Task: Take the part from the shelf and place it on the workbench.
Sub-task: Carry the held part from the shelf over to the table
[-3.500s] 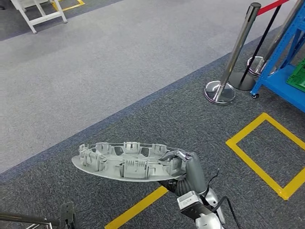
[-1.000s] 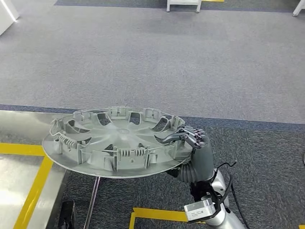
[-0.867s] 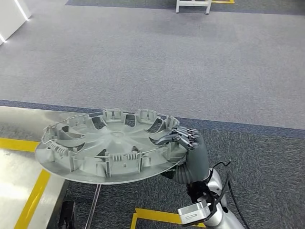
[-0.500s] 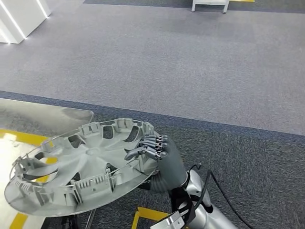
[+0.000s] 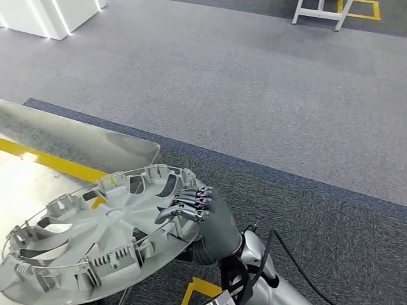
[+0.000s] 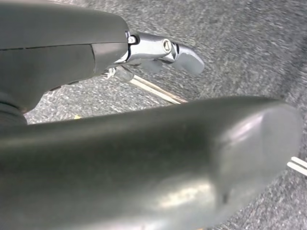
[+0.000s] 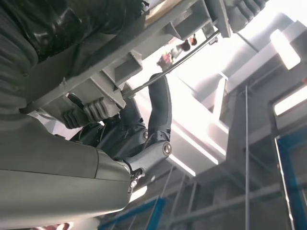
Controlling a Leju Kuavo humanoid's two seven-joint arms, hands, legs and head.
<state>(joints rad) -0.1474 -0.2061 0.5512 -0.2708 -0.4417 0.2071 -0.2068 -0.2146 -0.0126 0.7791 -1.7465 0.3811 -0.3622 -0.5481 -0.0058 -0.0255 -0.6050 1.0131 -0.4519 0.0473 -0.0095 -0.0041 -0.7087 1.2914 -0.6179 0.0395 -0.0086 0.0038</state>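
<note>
Wheel cover carried over the corner of the workbench, gripped by the right hand.

The right hand (image 5: pixel 206 219) grips the grey wheel cover (image 5: pixel 96 238) at its rim, dark fingers (image 5: pixel 184 206) curled over the ribbed inner side, which faces up. Compared with a second ago the whole view has swung round: the shiny metal workbench (image 5: pixel 72 143) with its yellow stripe (image 5: pixel 53 163) now reaches further into the picture, and the cover, already tilted above the bench's corner then, now hangs a little further left and lower in the picture; I cannot tell whether it touches the top. In the right wrist view the fingers (image 7: pixel 159 110) hook around the cover's ribbed edge (image 7: pixel 119 62). The left hand (image 6: pixel 145 143) holds nothing that shows over the carpet; I cannot tell whether its fingers are spread or curled.
</note>
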